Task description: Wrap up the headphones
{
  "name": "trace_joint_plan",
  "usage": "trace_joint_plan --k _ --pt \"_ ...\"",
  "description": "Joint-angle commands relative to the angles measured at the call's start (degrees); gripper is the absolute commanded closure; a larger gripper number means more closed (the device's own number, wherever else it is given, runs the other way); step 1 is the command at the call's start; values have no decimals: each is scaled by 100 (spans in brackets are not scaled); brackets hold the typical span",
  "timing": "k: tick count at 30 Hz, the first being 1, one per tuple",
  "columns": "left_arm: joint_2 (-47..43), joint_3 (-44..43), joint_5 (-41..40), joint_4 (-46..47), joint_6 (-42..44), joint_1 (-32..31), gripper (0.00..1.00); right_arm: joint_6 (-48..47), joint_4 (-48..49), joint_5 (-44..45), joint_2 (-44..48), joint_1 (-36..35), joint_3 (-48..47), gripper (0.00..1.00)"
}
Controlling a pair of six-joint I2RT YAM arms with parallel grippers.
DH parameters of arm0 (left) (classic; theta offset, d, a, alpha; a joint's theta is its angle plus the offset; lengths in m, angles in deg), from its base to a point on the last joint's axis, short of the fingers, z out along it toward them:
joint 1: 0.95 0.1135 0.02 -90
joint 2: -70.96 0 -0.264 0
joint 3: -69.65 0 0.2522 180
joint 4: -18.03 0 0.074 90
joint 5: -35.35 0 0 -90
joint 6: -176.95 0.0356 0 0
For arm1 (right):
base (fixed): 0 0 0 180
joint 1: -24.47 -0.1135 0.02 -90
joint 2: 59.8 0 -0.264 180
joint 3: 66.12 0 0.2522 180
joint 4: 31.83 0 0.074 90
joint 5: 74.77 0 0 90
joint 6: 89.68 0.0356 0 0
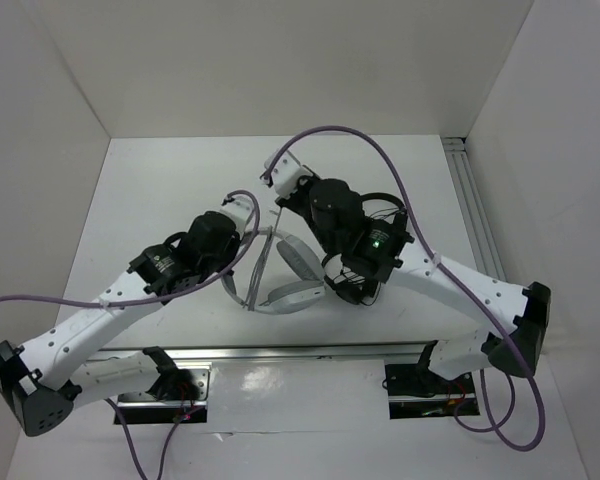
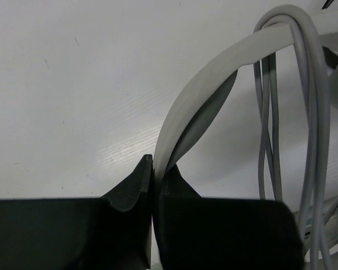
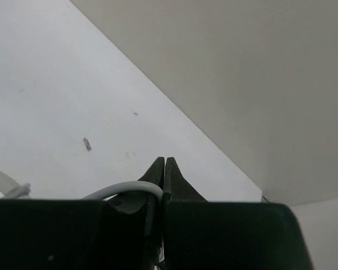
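The light grey headphones (image 1: pixel 292 296) are held up above the middle of the white table, between my two arms, with one earcup (image 1: pixel 298 256) tilted up. My left gripper (image 1: pixel 238 262) is shut on the wide headband (image 2: pixel 214 73), which runs up and to the right from the jaws in the left wrist view. The thin grey cable (image 2: pixel 311 112) hangs in several loops over the headband. My right gripper (image 1: pixel 278 205) is behind the headphones. In the right wrist view it (image 3: pixel 165 162) is shut on a bend of the cable (image 3: pixel 124 188), and a strand runs from it down to the headband.
White walls close in the table on the left, back and right. An aluminium rail (image 1: pixel 472 205) runs along the right side and another (image 1: pixel 280 352) along the near edge. The arms' purple cables (image 1: pixel 380 150) arch above the table.
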Motion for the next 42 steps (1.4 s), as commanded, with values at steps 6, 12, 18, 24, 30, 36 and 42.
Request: trace_joint_plan --k 6,12,18,24,30,36,42 --pt "-774 -1106 -97 -1343 -46 -602 100 991 856 -1716 -694 1276 -877 100" --pt "-1109 -2082 589 -1353 33 -603 100 1958 1156 -3349 -1107 2128 -745 100" --pt "-873 -3506 661 -791 -54 -603 100 3168 1937 -6557 -1108 2640 -69 99" --pt "-381 -4500 247 -342 -388 -603 100 5083 4238 -8535 -1344 2711 879 99" --pt "-38 -4896 -402 -228 -723 -603 100 6133 6303 -8565 -1722 2438 1776 94" --pt "16 -4897 -781 -96 -908 -603 100 6476 7175 -8459 -2232 1973 2234 89" --pt "-37 -4686 -939 19 -908 -603 100 6617 7713 -8397 -2627 1796 2410 85"
